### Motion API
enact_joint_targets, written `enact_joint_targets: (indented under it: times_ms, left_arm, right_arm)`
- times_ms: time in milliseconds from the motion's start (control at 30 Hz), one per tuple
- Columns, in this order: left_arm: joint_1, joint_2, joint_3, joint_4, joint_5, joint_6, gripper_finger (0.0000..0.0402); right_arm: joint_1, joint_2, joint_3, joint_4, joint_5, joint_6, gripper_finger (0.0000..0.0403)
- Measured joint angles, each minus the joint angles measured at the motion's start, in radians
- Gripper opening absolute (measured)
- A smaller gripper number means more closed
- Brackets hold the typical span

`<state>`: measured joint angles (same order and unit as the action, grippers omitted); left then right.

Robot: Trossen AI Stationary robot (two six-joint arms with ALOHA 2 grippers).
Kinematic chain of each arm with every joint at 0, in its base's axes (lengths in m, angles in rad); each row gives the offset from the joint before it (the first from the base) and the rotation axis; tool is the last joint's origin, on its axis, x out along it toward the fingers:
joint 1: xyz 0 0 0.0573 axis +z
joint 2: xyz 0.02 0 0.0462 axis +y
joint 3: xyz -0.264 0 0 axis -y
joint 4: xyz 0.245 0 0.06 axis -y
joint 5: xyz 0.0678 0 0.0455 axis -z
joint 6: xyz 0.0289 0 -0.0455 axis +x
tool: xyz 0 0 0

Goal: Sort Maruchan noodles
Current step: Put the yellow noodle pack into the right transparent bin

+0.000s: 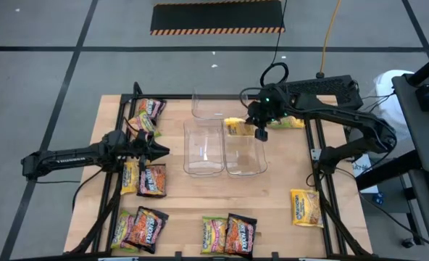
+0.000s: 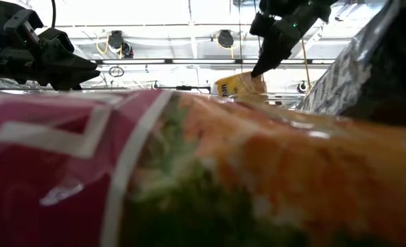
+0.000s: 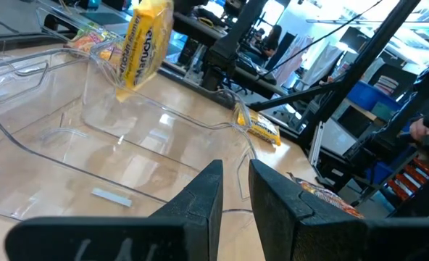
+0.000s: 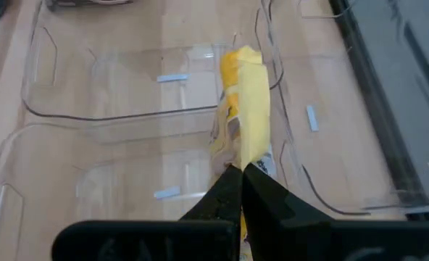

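On the table's left side, the left gripper [image 1: 159,151] hovers with its fingers slightly parted and empty, just above an orange-brown noodle packet [image 1: 151,180]. At center sit 3 clear bins [image 1: 203,147]. Over the right one, the right gripper [image 1: 260,132] pinches a yellow noodle packet [image 1: 238,127], dangling above it.

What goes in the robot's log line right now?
right gripper: shut on yellow plastic noodle packet, above clear plastic bin | left gripper: open, empty
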<state>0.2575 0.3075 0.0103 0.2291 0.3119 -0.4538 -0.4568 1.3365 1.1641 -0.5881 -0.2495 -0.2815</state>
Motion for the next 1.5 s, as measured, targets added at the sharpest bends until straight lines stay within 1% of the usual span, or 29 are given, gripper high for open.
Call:
enact_joint_targets:
  times_ms: [200,300,467,767,1067,1200,1267,1333,1500]
  left_arm:
    - [0.0,0.0,0.0,0.0,0.0,0.0,0.0074]
    - [0.0,0.0,0.0,0.0,0.0,0.0,0.0074]
    - [0.0,0.0,0.0,0.0,0.0,0.0,0.0074]
    - [0.0,0.0,0.0,0.0,0.0,0.0,0.0074]
    - [0.0,0.0,0.0,0.0,0.0,0.0,0.0074]
    - [0.0,0.0,0.0,0.0,0.0,0.0,0.0074]
    - [0.0,0.0,0.0,0.0,0.0,0.0,0.0074]
    - [0.0,0.0,0.0,0.0,0.0,0.0,0.0074]
    - [0.0,0.0,0.0,0.0,0.0,0.0,0.0074]
  right_arm:
    - [-0.038,0.054,0.0,0.007,-0.085,-0.046,0.0]
    - [-0.05,0.075,-0.004,0.016,-0.107,-0.076,0.0]
    - [-0.085,0.104,-0.034,0.052,-0.169,-0.098,0.0]
    - [-0.154,0.123,-0.083,0.166,-0.169,-0.098,0.0]
    - [-0.218,0.125,-0.084,0.154,-0.171,-0.125,0.0]
    - [-0.224,0.129,-0.084,0.138,-0.178,-0.133,0.0]
    - [-0.225,0.13,-0.085,0.119,-0.202,-0.135,0.0]
    - [-0.225,0.129,-0.095,0.126,-0.226,-0.143,0.0]
    - [-0.225,0.13,-0.145,0.162,-0.222,-0.147,0.0]
